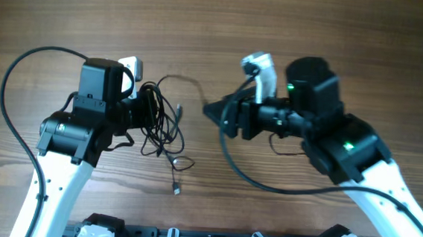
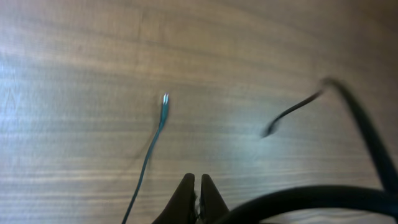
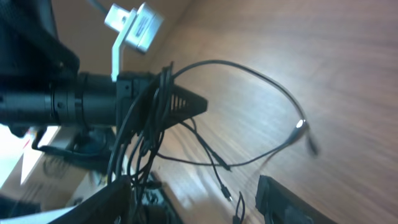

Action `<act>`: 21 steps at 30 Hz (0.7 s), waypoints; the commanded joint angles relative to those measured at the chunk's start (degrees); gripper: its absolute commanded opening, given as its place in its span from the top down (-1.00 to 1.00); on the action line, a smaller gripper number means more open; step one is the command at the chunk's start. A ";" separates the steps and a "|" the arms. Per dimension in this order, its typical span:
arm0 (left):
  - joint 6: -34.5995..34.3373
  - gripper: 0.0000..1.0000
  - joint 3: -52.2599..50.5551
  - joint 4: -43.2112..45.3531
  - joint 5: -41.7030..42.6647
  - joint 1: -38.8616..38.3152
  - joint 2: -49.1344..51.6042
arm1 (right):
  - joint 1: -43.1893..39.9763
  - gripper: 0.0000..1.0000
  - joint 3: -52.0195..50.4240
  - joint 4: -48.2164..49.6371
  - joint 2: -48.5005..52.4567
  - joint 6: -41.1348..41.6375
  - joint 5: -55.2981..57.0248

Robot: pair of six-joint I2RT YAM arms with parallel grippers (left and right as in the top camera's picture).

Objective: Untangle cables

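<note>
The left gripper (image 2: 196, 190) pinches the tangled cables (image 1: 162, 126), left of the table's (image 1: 366, 40) middle. The right gripper (image 1: 212, 111), jaws wide, sits just right. It should grab one loose loop and pull slowly.

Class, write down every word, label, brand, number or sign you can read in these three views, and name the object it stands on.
None: no text is readable in any view.
The brown wooden table and the tangle of thin black cables show no lettering.
The small green lights on the black right arm are plain lamps, not signs.
</note>
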 commanded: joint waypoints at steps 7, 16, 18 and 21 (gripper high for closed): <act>-6.38 0.92 -0.20 -1.14 -7.89 0.11 5.38 | 5.60 -0.40 0.37 3.61 6.10 -1.16 -1.55; -6.40 0.91 -0.20 -0.22 -7.96 0.11 6.14 | 9.11 0.03 0.37 2.32 15.30 9.57 11.02; -6.12 0.92 -0.20 -0.15 -7.96 0.11 5.81 | 9.09 0.17 0.37 -0.20 17.62 14.99 17.66; -4.92 0.92 -0.20 0.59 -6.49 0.11 2.82 | 8.44 0.18 0.37 -3.43 20.74 19.56 26.93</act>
